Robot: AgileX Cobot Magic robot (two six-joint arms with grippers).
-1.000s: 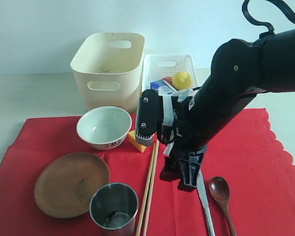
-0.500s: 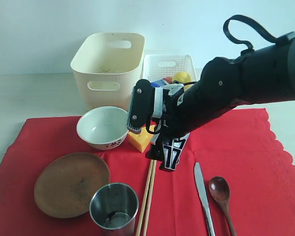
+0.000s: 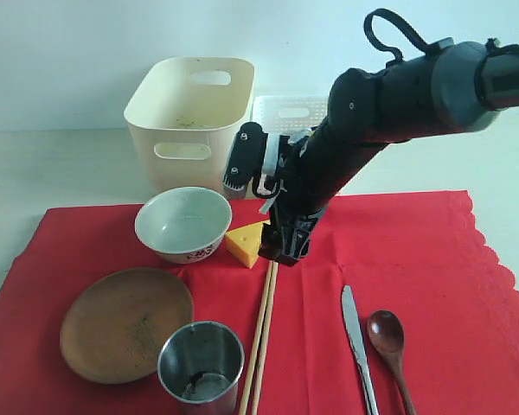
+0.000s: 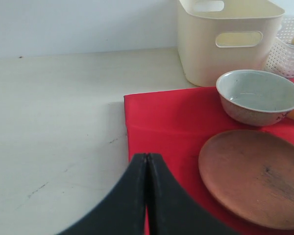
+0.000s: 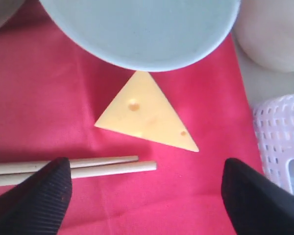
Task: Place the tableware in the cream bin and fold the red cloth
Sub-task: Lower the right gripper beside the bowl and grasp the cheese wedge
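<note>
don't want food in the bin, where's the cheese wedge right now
In the exterior view the cheese wedge lies on the red cloth, just right of the pale bowl, beyond the wooden chopsticks, with the open right hand beside it.

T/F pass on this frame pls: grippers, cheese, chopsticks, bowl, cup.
1. The right gripper is open, close to the cheese wedge. True.
2. The left gripper holds the brown plate. False: it is shut on nothing, and the plate lies apart from it on the red cloth.
3. The chopsticks lie on the red cloth. True.
4. The bowl sits inside the cream bin. False: it stands on the cloth in front of the bin.
5. The steel cup stands upright beside the plate. True.
</note>
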